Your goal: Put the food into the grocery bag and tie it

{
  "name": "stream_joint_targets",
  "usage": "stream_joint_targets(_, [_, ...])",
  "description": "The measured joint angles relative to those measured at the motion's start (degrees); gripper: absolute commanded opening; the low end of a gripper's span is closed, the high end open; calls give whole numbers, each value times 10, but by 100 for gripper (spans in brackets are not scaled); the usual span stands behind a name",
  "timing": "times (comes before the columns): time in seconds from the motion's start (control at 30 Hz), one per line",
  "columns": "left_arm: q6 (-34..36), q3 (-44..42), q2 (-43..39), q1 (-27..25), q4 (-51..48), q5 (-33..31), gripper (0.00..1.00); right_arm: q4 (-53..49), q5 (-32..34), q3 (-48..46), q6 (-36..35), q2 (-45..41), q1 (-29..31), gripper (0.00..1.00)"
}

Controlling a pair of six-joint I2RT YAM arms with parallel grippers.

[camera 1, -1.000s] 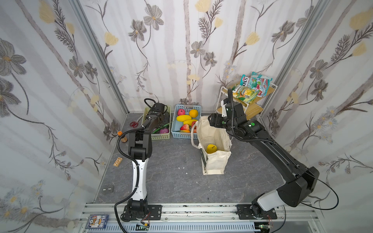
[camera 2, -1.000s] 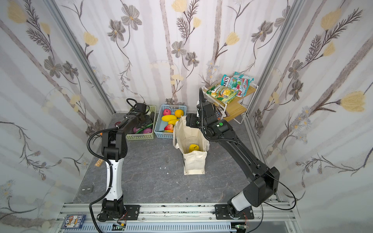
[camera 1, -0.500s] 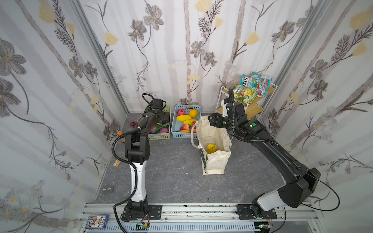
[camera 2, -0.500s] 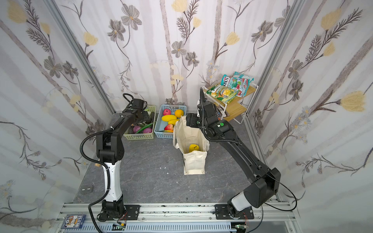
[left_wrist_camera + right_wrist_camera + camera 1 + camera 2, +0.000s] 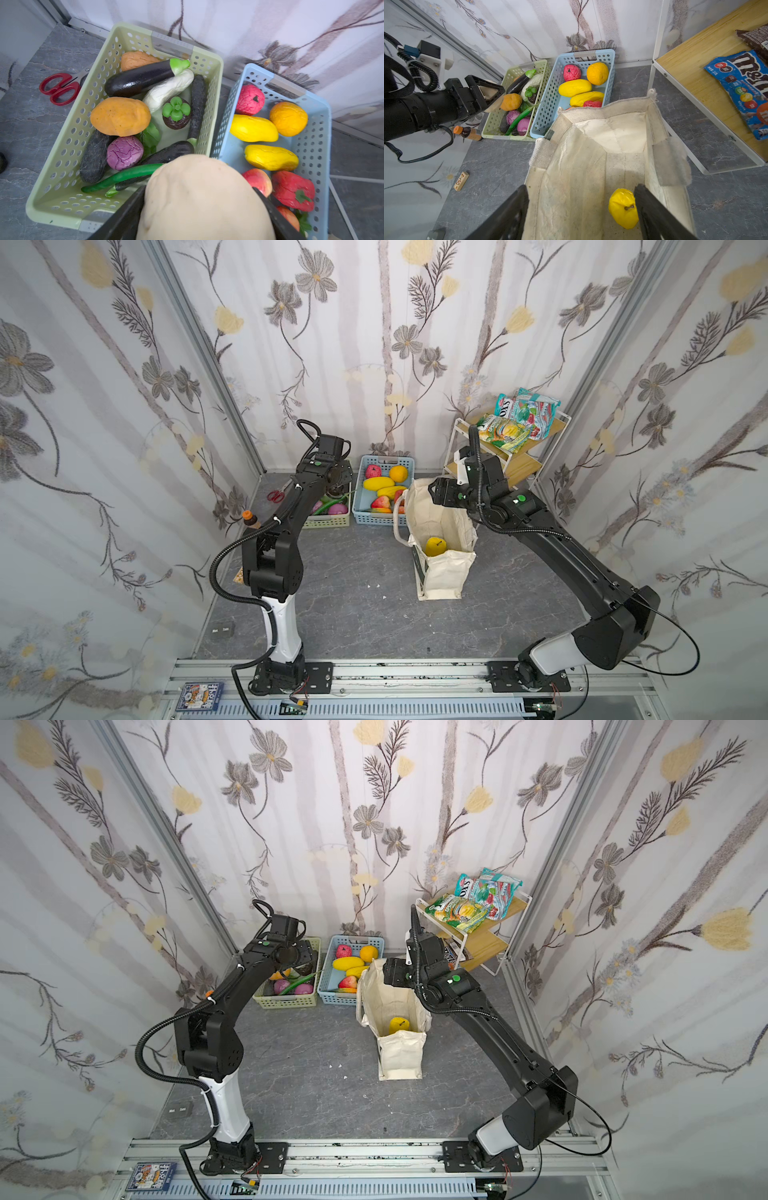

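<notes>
Over by the back wall, the left arm (image 5: pixel 291 506) reached above the green basket (image 5: pixel 62 166). Its jaws were clamped on a cream toy vegetable (image 5: pixel 203 197), with a black finger pressed to each side. They held it clear above the orange, purple and dark vegetables lying in that basket. Just beside it stood the blue basket (image 5: pixel 311 166), with yellow, orange and red fruit inside. A pair of red-handled scissors (image 5: pixel 60 87) lay on the grey worktop (image 5: pixel 353 593) on the green basket's far side.

The grocery bag (image 5: pixel 444 576) stood upright on the worktop just in front of the blue basket, its mouth gaping wide. One yellow fruit (image 5: pixel 623 209) lay at its bottom. The right arm (image 5: pixel 552 543) hung over that mouth, its jaws spread apart and gripping nothing. A blue candy packet (image 5: pixel 745 89) lay on the lower wooden shelf (image 5: pixel 695 68) of the rack nearby.
</notes>
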Motion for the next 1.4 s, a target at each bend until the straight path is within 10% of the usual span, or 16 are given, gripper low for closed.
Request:
stream_joint_targets(0.6, [-18, 9, -128, -131, -30, 45, 76, -152, -117, 29, -102, -8, -16, 81])
stream_joint_targets(1.4, [-65, 25, -68, -293, -22, 146, 76, -211, -139, -20, -132, -81, -53, 81])
